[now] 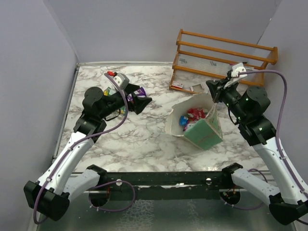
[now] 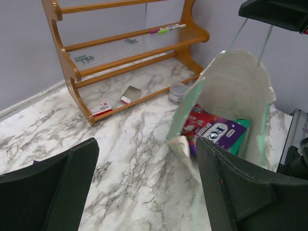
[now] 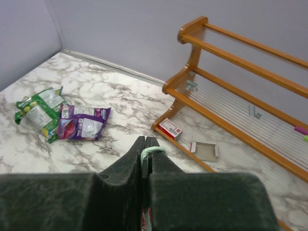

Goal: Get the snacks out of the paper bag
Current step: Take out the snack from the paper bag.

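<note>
The wooden rack [image 1: 219, 51] stands at the back right of the bench [image 1: 144, 139], close behind the paper bag [image 1: 204, 134]. A white-and-red card [image 2: 100, 109] and a small jar [image 2: 177, 93] lie at the rack's foot. My right fingers [image 3: 130, 168] are pressed together on the bag's cord handle [image 3: 153, 150]. The mint-green bag sits tilted, centre-right, with red and purple snacks [image 1: 195, 114] in its white inside. My left fingers [image 2: 240, 187] are spread and hold nothing, near a green packet [image 3: 39, 111] and a purple packet [image 3: 84, 122] lying on the left.
</note>
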Motion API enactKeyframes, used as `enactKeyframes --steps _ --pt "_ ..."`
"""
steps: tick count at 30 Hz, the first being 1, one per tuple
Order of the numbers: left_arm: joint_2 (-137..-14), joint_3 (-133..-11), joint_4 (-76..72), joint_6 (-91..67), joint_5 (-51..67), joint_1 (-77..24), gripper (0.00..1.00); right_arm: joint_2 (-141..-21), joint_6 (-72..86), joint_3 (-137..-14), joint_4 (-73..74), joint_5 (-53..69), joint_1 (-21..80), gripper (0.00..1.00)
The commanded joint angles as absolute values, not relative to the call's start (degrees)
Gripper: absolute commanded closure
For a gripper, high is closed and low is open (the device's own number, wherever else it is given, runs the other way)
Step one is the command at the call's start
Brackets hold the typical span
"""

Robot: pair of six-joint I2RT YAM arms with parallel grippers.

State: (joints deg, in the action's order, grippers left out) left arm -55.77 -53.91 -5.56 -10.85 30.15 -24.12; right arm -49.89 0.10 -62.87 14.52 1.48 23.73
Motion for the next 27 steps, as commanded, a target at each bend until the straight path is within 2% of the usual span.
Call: enactKeyframes --steps 1,5,8,13,20,25,27 --pt "-52.5 -52.8 -3.7 -9.0 29.9 -24.2 0.15 -48.6 -3.2 -65.4 8.5 15.3 24.0 0.98" --pt "-50.2 -51.7 -2.6 -8.1 30.1 -24.2 0.14 -47.4 -1.1 -60.3 7.3 39.4 24.0 0.98" --pt "-49.2 -51.5 -1.3 -8.0 31.1 -24.3 0.14 -48.0 3.5 -55.8 5.3 50.0 24.0 0.98" --pt "-47.7 -49.5 -1.3 -9.6 33.5 -24.3 0.14 -49.1 10.6 -50.7 -1.0 56.1 24.0 0.98" --pt "-45.7 -44.1 -10.2 -17.7 40.4 -26.1 0.15 -52.5 16.2 -50.7 -5.9 63.5 24.0 0.98" --pt "-43.1 -39.7 -14.3 -17.8 38.5 -30.1 0.16 -54.6 29.5 -47.7 -16.7 72.7 24.2 0.98" --pt "-42.4 -37.8 -15.1 -17.5 37.1 -31.0 0.17 -53.4 31.9 -46.6 -17.8 72.7 24.2 0.98"
